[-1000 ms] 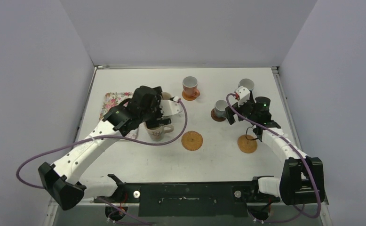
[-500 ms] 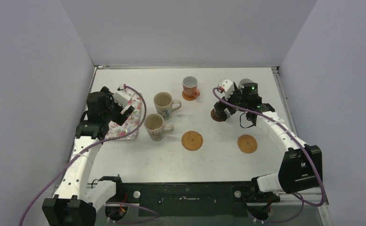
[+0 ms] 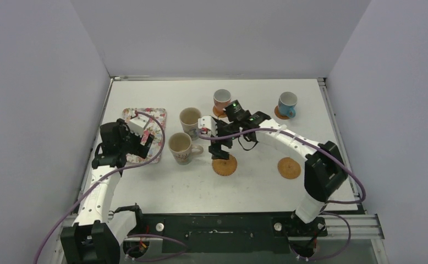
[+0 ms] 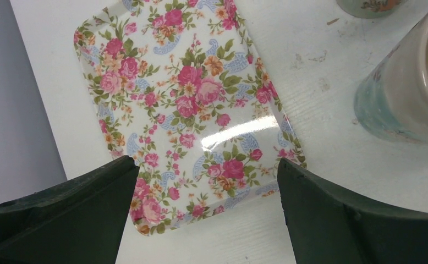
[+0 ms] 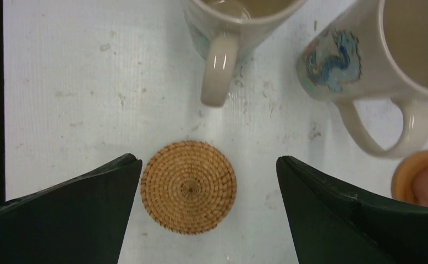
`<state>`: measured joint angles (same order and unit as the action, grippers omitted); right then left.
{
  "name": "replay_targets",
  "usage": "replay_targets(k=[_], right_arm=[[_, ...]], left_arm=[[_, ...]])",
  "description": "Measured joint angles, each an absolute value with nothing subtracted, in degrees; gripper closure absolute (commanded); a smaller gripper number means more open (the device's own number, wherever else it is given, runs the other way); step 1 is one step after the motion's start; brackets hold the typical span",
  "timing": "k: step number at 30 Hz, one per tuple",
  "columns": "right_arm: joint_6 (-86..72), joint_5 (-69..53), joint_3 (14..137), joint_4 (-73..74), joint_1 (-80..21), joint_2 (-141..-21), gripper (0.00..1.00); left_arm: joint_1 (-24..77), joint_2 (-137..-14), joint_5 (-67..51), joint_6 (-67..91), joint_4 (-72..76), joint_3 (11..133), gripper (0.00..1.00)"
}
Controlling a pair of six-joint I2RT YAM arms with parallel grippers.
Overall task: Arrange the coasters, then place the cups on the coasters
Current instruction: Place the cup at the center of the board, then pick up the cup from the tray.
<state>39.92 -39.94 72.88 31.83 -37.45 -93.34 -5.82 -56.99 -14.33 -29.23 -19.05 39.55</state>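
At the left of the white surface [image 3: 256,187] the left hand [image 3: 136,140] [image 4: 206,161] hangs over the near end of the floral tray [image 3: 132,114] [image 4: 190,99], its jaws spread wide with nothing between them. The wrist view shows only the tray's rose pattern in the gap. The tray lies flat and bare.

Just right of the tray stand two cream mugs, both upright, both directly on the surface. The near cream mug [image 3: 180,144] [image 5: 239,14] turns its handle to the right. The far cream mug [image 3: 190,117] [image 5: 366,49], with a blue figure on its side, stands just behind it and does not touch it.

Right of the near cream mug lies the middle woven coaster [image 3: 225,166] [image 5: 188,187], flat and with no cup on it. The right hand [image 3: 218,147] [image 5: 209,159] hovers directly above its left part, fingers pointing down and wide open — empty, one finger to each side of the disc in the wrist view, neither touching it.

Farther back, the salmon-pink mug [image 3: 221,99] sits on an orange coaster [image 3: 216,114] [image 5: 415,165]; the right arm crosses just in front of it.

To the right, near the front, the right woven coaster [image 3: 289,168] lies alone, well apart from the middle one. At the far right the light blue mug [image 3: 286,103] stands upright on a tan coaster [image 3: 279,115] — its handle faces the front right.
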Motion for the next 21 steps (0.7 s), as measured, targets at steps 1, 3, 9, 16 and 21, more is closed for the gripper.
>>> replay_targets(k=[1, 3, 9, 16, 21], right_arm=[[39.94, -39.99, 75.22, 32.93, -38.79, -95.59, 0.0], [39.79, -40.18, 80.86, 35.2, -40.42, -100.44, 0.0], [37.87, -39.75, 86.65, 35.94, -42.57, -107.11, 0.04], [34.37, -39.33, 85.36, 31.31, -44.14, -107.28, 0.1], [32.23, -38.57, 86.32, 29.78, -45.12, -110.0, 0.17]], left_arm=[[-5.85, -56.45, -14.61, -28.53, -18.04, 38.65, 0.03], [-5.85, -55.09, -14.9, -27.33, -15.97, 36.73, 0.03], [-5.85, -52.34, -14.0, -25.67, -11.64, 33.32, 0.03], [-5.98, -52.14, -13.93, -25.02, -9.52, 32.16, 0.03], [-6.02, -52.31, -14.35, -24.53, -9.15, 32.05, 0.03]])
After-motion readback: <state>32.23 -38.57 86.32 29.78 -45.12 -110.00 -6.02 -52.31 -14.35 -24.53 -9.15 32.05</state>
